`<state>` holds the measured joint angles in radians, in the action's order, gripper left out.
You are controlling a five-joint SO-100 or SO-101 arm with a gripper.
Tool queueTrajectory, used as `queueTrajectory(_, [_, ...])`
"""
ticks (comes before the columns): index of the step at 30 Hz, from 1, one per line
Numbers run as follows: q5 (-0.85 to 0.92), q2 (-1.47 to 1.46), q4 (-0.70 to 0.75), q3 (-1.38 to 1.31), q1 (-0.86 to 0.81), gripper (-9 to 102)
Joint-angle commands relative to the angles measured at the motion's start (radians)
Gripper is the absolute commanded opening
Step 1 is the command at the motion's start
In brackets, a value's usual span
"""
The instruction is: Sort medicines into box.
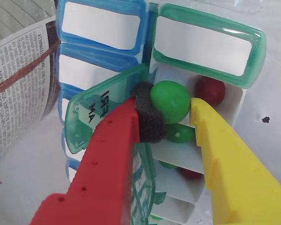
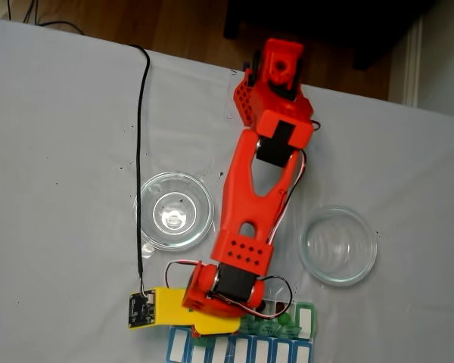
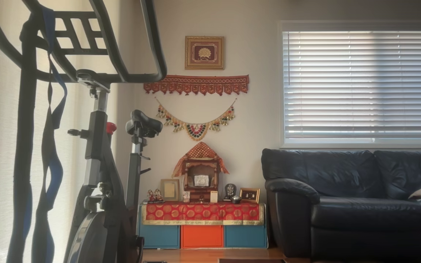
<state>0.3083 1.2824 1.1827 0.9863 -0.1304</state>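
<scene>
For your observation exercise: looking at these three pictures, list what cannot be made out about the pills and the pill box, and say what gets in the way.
- Wrist view: the end effector holding a green pill hides the compartment beneath it; lower compartments' pills are partly covered.
- Fixed view: the pill box is cut off by the bottom edge, the arm covers part, and the pills are too small to count.
- Other view: a room with an exercise bike.

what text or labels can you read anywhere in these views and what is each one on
"FRI" and "AM", seen rotated in the wrist view, on the open translucent green lid of the rectangular pill organizer.
Printed columns on the newspaper sheet at the left: too small and tilted to read.
White label panels on the blue lids: blank.
</scene>
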Motion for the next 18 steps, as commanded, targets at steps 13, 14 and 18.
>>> queueTrajectory(13, [0.057,0.043,0.08,-0.04,0.02,1])
queueTrajectory(14, [0.057,0.041,0.081,-0.043,0.02,1])
queueTrajectory(18, [0.058,0.014,0.094,-0.081,0.018,5])
